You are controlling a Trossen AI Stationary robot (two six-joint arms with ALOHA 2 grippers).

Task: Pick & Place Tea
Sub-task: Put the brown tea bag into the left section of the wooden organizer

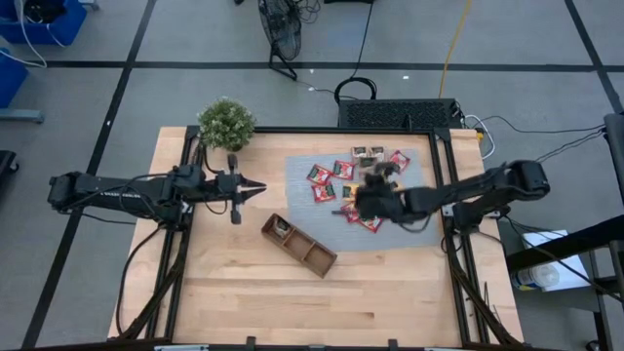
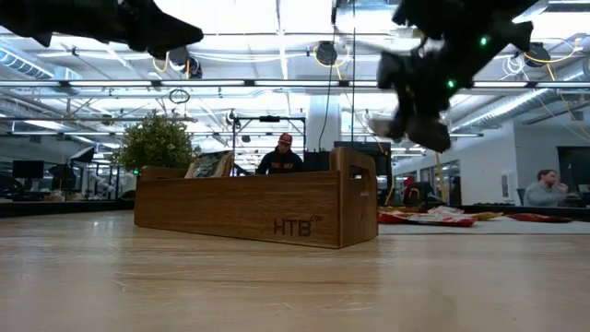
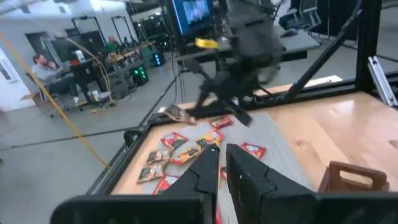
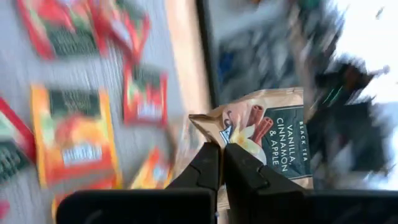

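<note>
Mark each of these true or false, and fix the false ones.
1. The right gripper is shut on a tan tea sachet. True.
2. The left gripper is inside the wooden tray. False: it hovers apart from the tray, near the plant.
3. Sachets lie on the grey mat. True.
4. All tray compartments are empty. False: the end compartment holds something.
5. The held sachet reads "green tea". False: it reads black tea, vanilla, cinnamon and apple.

The wooden tray (image 2: 256,207) reads "HTB"; a beige sachet (image 4: 273,140) reads "BLACK TEA VANILLA, CINNAMON & APPLE".
</note>
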